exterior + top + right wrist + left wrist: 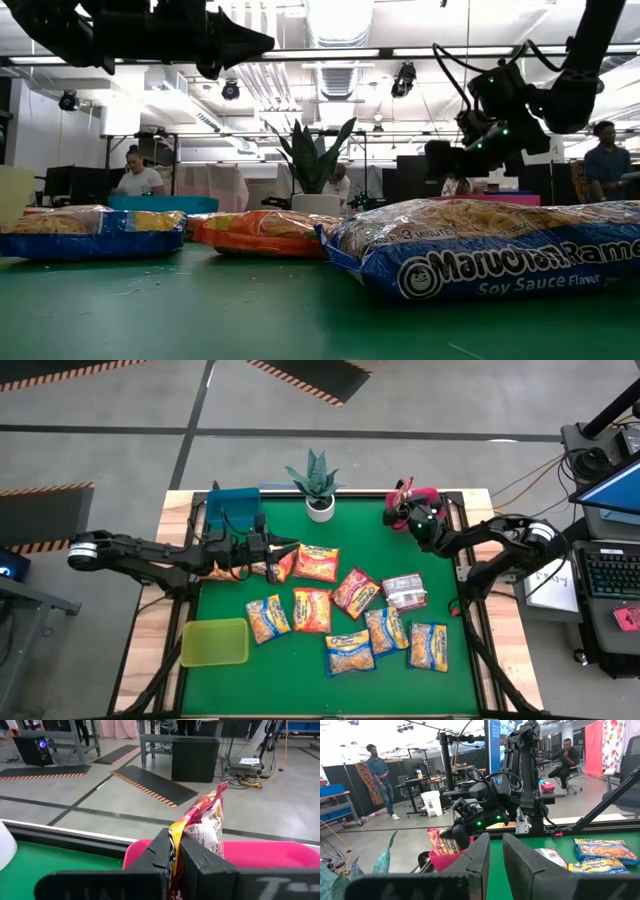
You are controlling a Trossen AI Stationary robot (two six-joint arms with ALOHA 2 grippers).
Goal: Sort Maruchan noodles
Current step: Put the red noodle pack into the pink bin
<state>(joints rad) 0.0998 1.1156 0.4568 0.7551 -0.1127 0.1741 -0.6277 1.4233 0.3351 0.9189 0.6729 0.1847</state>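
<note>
Red packet (202, 822) is hanging over the pink bin (260, 857), pinched in the right hand (176, 851); next, those fingers need opening. Left hand (496, 855) is waiting nearly closed, empty, over the worktop (300, 670).

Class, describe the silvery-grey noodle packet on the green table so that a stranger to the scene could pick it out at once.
Start at the white potted plant at the far edge of the green table, then go towards the right arm's side and nearer the front. There, at the right end of the spread of packets, lies the silvery-grey packet. It alone is grey with red; its neighbours are orange, red or blue-edged yellow.
</note>
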